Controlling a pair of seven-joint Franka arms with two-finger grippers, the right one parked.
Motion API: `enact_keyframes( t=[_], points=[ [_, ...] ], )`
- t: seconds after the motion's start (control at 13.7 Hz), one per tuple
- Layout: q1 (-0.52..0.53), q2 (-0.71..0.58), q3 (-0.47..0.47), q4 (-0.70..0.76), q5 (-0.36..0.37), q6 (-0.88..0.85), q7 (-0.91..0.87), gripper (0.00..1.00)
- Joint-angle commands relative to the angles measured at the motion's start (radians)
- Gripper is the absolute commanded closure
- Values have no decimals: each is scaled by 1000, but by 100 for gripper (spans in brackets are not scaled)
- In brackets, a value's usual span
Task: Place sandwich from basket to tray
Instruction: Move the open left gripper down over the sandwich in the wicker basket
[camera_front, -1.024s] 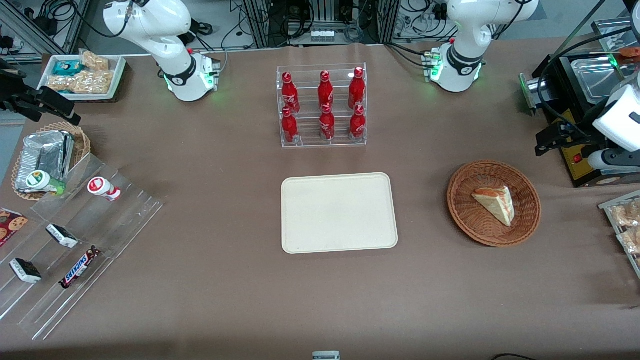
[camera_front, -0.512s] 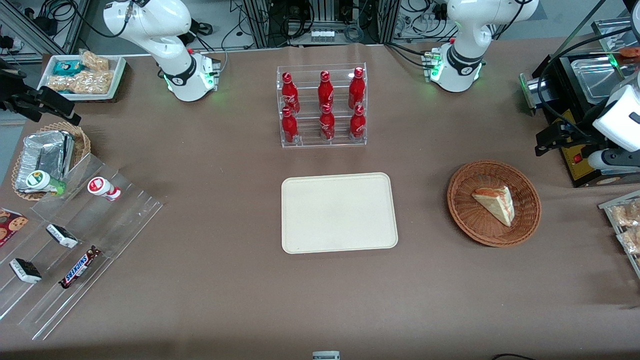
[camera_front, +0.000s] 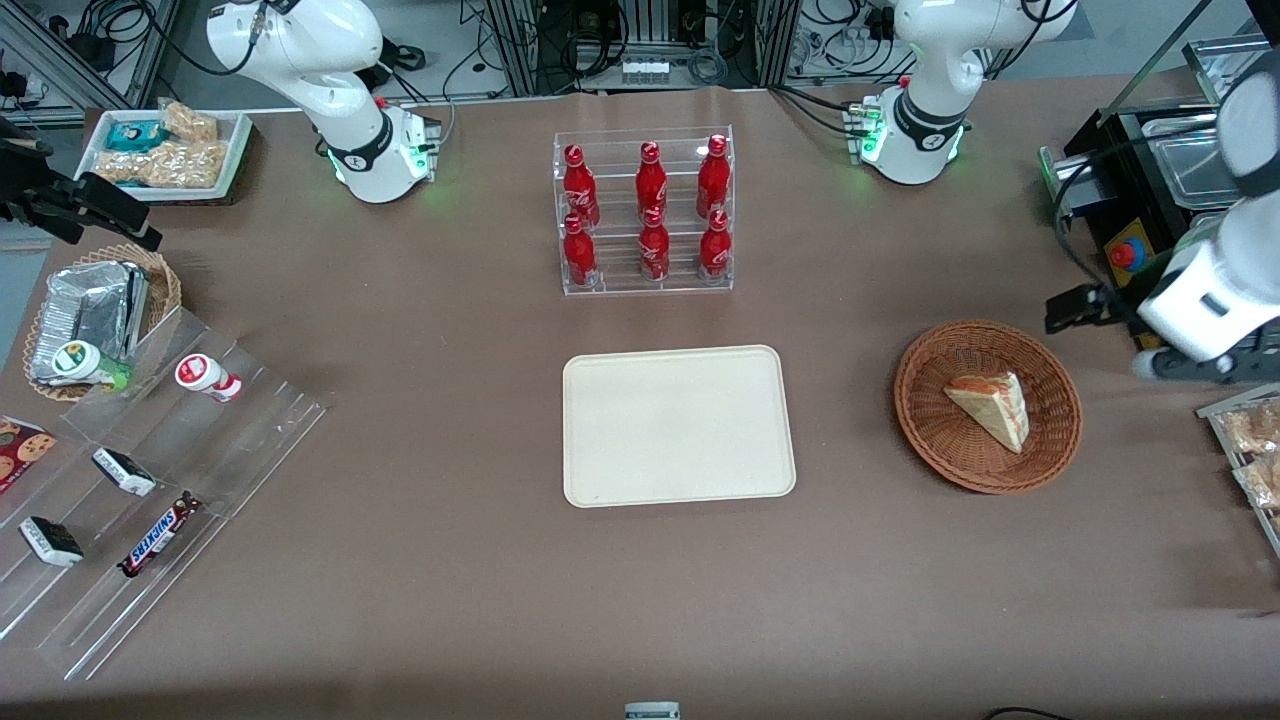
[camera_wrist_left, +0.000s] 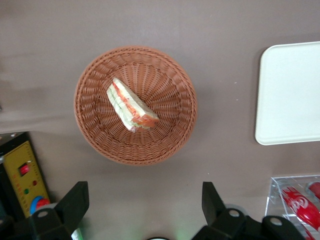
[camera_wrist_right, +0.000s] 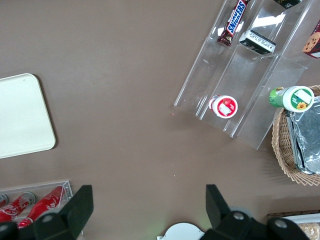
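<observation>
Pincer (camera_wrist_left: 144, 210) spread wide, gripping nothing, hovering above the brown table (camera_front: 450, 560) near the edge at the working arm's end.

Just beside it, toward the table's middle, large round brown woven wicker basket (camera_front: 940, 440) (camera_wrist_left: 95, 135). Inside, lying on the weave, small triangular wedge of pale bread with a red-orange and green filling stripe (camera_front: 990, 408) (camera_wrist_left: 131, 105). Well apart, at the table's centre, flat cream-beige rectangular tray with rounded corners (camera_front: 678, 426) (camera_wrist_left: 290, 95), bare. Nearer the table's back edge, clear rack of red bottles (camera_front: 646, 212).
</observation>
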Motion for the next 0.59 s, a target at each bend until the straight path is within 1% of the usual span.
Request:
enact_keyframes(
  t=[0.0,0.15,0.29,0.51],
  points=[
    [0,-22,2,-175,7,141,-36,0],
    [13,-18,7,-270,7,244,-45,0],
    [14,-15,7,-356,9,350,-91,0],
    [35,17,7,-444,9,496,-258,0]
  ],
)
